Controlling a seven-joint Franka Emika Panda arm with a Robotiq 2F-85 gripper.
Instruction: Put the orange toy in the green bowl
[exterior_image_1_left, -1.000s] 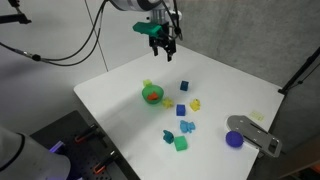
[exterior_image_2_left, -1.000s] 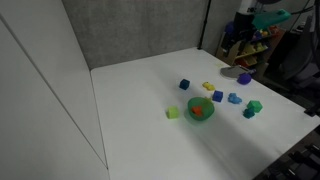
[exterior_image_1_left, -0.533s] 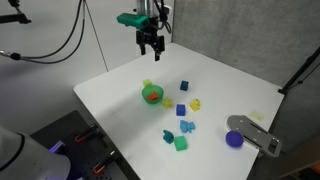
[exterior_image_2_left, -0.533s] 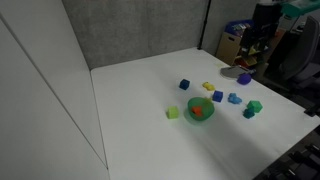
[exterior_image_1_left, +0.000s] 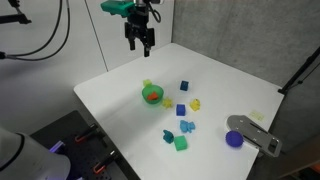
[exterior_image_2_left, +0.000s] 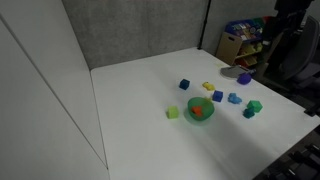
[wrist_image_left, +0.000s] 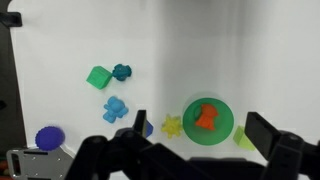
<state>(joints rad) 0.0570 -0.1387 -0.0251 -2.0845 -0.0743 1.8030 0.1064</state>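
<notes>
The orange toy (wrist_image_left: 205, 116) lies inside the green bowl (wrist_image_left: 224, 132) in the wrist view. It also shows as an orange spot (exterior_image_1_left: 153, 96) in the bowl (exterior_image_1_left: 146, 94) and in the bowl (exterior_image_2_left: 200, 110) in both exterior views. My gripper (exterior_image_1_left: 140, 42) hangs high above the white table (exterior_image_1_left: 230, 85), open and empty. In the wrist view its two fingers (wrist_image_left: 200, 135) stand wide apart on either side of the bowl, well above it.
Small toy pieces lie round the bowl: a yellow star (wrist_image_left: 172, 126), a yellow-green block (wrist_image_left: 241, 136), blue pieces (wrist_image_left: 114, 108), a green cube (wrist_image_left: 98, 76), a teal piece (wrist_image_left: 122, 71). A purple ball (exterior_image_1_left: 234, 140) sits by a grey device (exterior_image_1_left: 255, 133).
The arm has risen and moved away from the bowl, back toward my side of the table. The orange toy has stayed in the bowl.
</notes>
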